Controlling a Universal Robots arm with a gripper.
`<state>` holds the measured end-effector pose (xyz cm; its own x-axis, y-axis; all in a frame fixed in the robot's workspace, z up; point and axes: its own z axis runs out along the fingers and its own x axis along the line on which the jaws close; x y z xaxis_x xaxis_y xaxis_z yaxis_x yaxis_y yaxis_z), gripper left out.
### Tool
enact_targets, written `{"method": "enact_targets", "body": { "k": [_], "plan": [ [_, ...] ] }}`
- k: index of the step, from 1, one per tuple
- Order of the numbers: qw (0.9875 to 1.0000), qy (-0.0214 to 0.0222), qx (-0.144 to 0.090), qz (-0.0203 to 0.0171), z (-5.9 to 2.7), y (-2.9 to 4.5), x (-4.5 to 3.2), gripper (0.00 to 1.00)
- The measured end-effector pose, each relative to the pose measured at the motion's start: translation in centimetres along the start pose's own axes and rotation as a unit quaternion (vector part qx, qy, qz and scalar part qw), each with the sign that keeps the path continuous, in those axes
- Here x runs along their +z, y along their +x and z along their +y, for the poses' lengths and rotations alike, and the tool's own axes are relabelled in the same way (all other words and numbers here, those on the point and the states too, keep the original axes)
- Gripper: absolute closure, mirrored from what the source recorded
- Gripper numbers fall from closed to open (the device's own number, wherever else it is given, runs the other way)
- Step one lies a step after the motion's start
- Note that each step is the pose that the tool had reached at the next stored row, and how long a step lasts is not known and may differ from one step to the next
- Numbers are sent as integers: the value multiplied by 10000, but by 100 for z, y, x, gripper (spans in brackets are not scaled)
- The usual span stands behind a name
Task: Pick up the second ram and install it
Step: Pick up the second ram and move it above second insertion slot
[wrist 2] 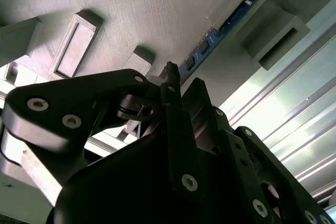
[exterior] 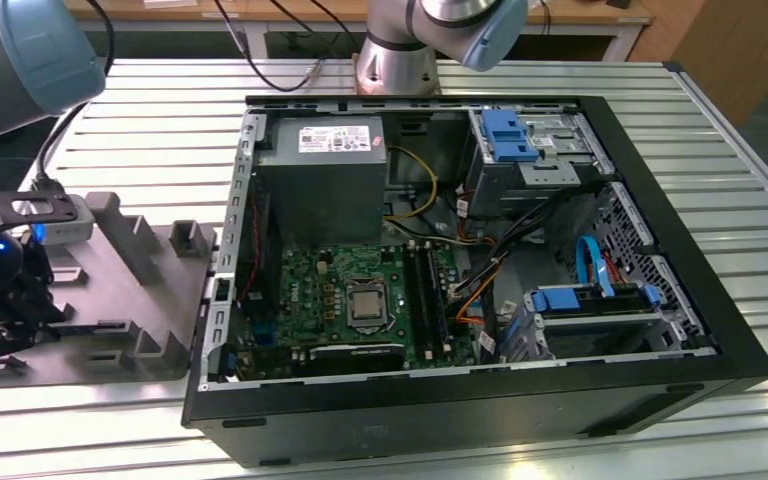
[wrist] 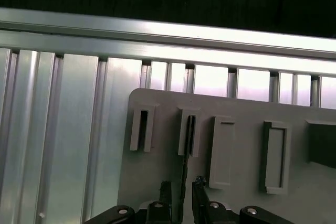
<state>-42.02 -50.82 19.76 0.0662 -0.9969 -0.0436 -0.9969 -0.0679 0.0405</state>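
1. Slatted metal table point(exterior: 704, 130): runs across my whole exterior view.
2. Open computer case point(exterior: 684, 390): centre and right of that frame, with the motherboard point(exterior: 357, 290) exposed.
3. Grey fixture plate point(exterior: 144, 290): lower left, just beside the case.
4. Gripper point(wrist: 182, 183): I have it low over the plate at the far lower left. The jaws are parted narrowly, with fingers point(wrist: 199, 192) either side of item 5 and slim gaps visible in the first wrist view.
5. Second ram point(wrist: 185, 148): stands on edge in a plate slot, between those fingers.
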Motion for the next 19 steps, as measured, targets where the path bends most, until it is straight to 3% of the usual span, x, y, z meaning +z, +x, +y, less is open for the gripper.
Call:
{"method": "enact_targets", "body": {
  "k": [4, 19],
  "plan": [
    [10000, 1, -23, -33, -1, 0, 3, 70],
    [10000, 1, -24, -35, 0, 0, -18, 72]
  ]
}}
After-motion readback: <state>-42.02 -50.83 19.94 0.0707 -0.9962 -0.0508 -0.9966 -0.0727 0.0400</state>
